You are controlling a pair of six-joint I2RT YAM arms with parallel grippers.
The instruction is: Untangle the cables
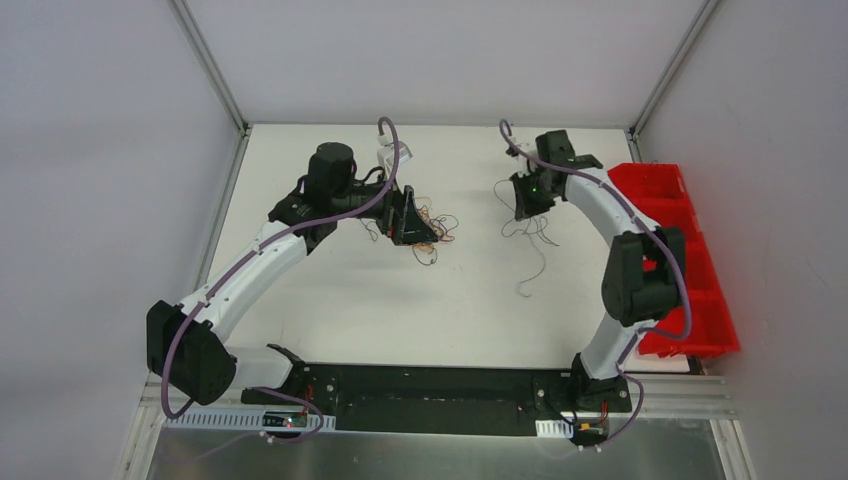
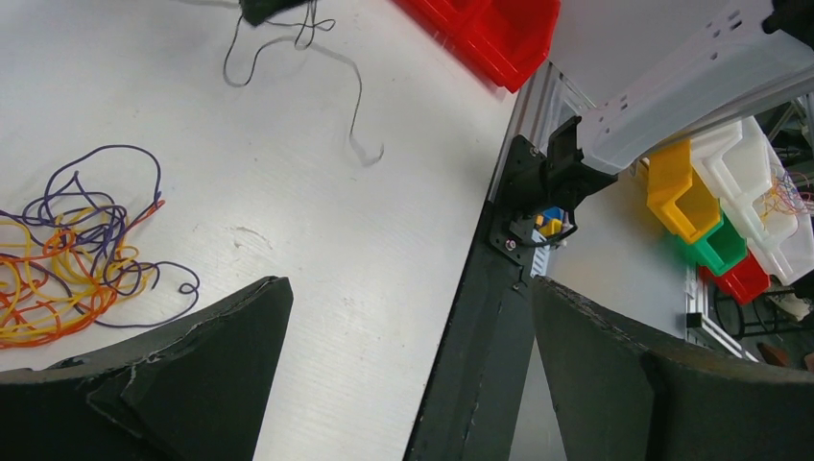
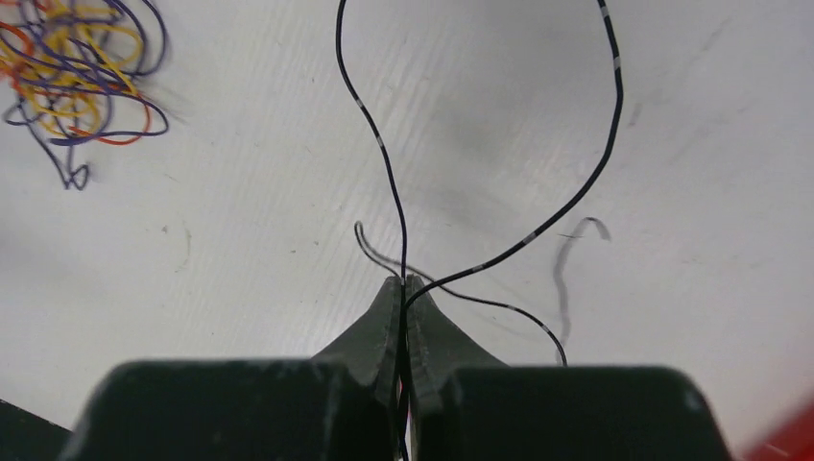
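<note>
Right hand (image 3: 403,283), bottom centre of its wrist view, pinches a dark cable (image 3: 384,154) that loops up over the white tabletop (image 3: 240,240). Left hand (image 2: 408,288) stands spread wide. The orange, yellow and purple tangle (image 2: 67,259) lies mid-left in its view, on the tabletop.

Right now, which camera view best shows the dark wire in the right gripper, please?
The right wrist view: the dark wire runs close-up into the shut right gripper. The top view shows faint strands near it; the left wrist view, small loops at its top edge.
</note>
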